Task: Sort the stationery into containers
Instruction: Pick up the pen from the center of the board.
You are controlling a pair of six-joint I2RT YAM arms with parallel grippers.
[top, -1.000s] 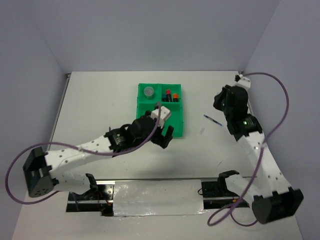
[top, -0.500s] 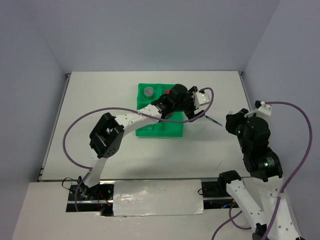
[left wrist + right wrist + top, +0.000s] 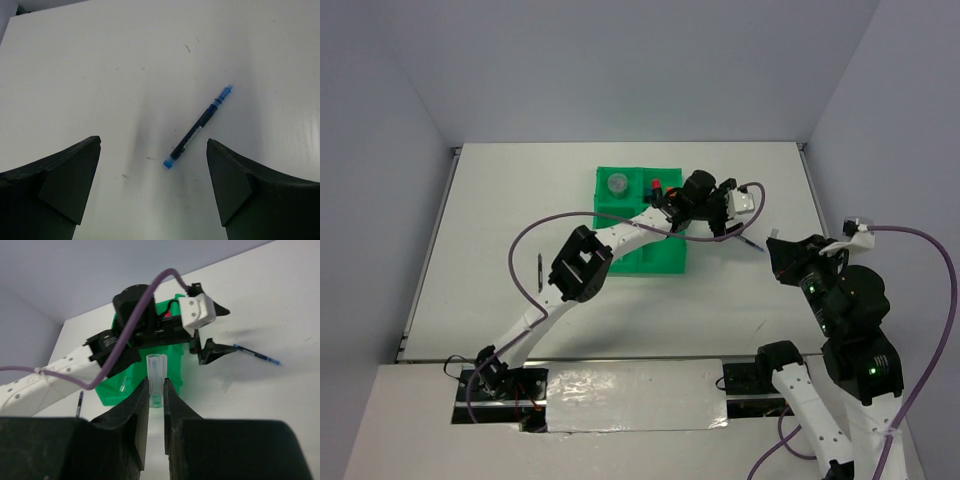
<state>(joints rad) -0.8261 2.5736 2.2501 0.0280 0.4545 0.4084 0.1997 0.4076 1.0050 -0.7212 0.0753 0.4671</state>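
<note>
The green four-compartment tray holds a grey disc far left and red-capped markers far right. My left gripper reaches across the tray, open and empty, hovering above a blue pen that lies on the table between its jaws' line. The pen also shows in the top view. My right gripper is shut on a small clear plastic tube, held upright above the table right of the tray. In the top view it sits near right.
A thin black pen lies on the table left of the tray, also in the right wrist view. A clear item lies in a near tray compartment. The left arm and its purple cable span the tray. Walls enclose the table.
My left arm swung from the tray's near edge across it to above the blue pen. My right arm drew back toward the near right; the small clear piece right of the tray is still on the table.
</note>
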